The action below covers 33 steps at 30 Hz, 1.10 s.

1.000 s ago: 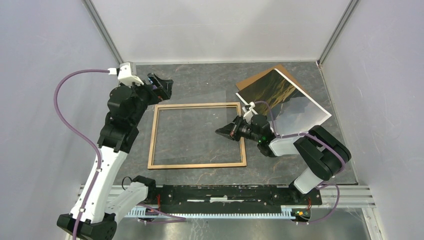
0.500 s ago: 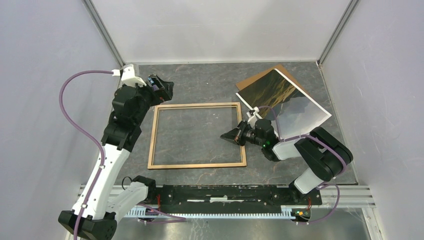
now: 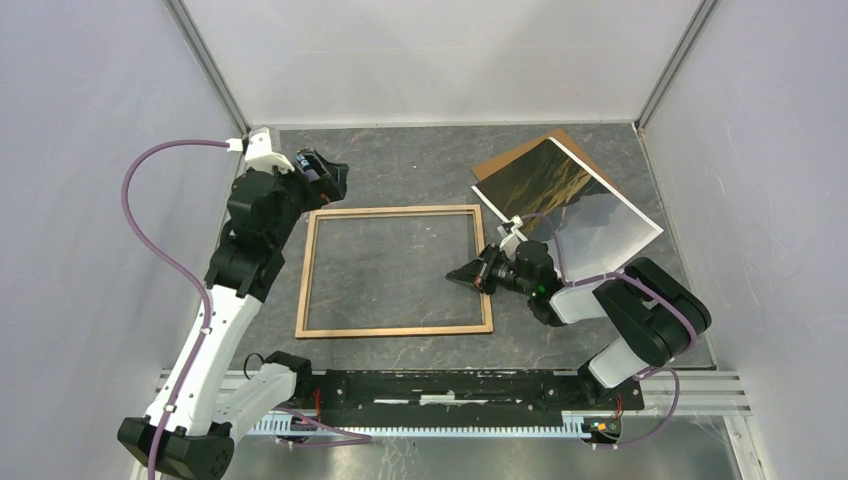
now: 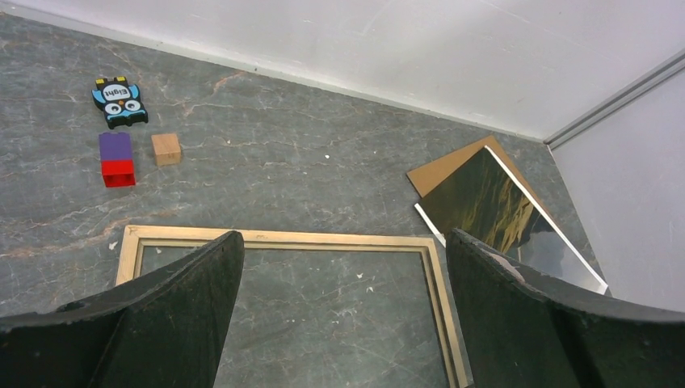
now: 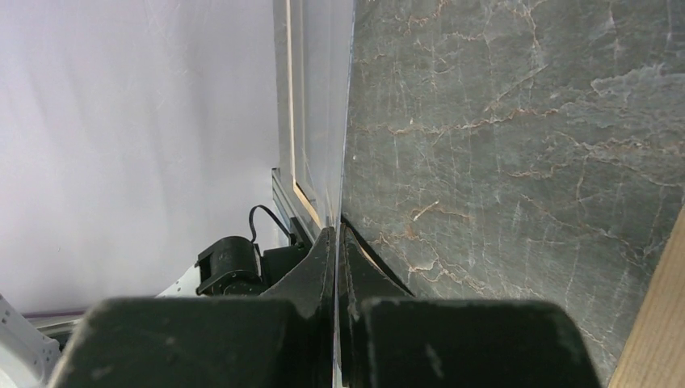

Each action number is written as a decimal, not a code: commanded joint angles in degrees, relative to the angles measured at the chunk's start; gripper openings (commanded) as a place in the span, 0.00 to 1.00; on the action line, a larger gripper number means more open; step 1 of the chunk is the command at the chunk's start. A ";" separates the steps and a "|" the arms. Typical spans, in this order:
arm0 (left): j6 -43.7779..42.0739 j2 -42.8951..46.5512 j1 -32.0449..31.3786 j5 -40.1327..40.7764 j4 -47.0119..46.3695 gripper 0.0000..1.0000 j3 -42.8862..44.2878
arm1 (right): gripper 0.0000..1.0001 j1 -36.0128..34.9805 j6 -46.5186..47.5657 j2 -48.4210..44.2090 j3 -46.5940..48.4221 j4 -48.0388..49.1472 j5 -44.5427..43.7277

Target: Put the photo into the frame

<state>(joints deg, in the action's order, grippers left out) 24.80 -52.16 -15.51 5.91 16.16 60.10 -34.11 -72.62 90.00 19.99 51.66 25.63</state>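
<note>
Open wooden frame (image 3: pixel 395 211) lies mid-table; glossy photo (image 3: pixel 570 195) rests far right, overlapping a brown board (image 3: pixel 510 155). Left gripper (image 3: pixel 328 175) gapes wide; right gripper (image 3: pixel 455 273) pinches a thin clear sheet (image 5: pixel 323 121).

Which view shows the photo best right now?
Top external: the photo shows nearly whole, its near edge under the right arm. Left wrist catches it partly behind a finger; right wrist misses it.

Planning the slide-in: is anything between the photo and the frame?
Yes: the right end effector, shut on a thin clear sheet, sits at the right rail of the frame, between it and the photo.
</note>
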 commanded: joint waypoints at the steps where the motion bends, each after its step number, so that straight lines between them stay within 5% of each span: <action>1: -1.95 -0.26 0.00 0.86 -2.33 1.00 -0.15 | 0.00 0.62 3.93 -2.72 0.68 -1.10 0.70; 33: -1.78 -3.51 0.79 -0.16 -2.74 1.00 -1.38 | 0.00 3.79 7.90 -0.80 0.76 -1.81 5.60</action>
<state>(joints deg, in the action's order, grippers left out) 24.80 -55.55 -15.18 5.82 16.10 58.83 -30.59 -66.74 88.90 20.01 48.56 29.58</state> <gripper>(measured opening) 0.996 0.009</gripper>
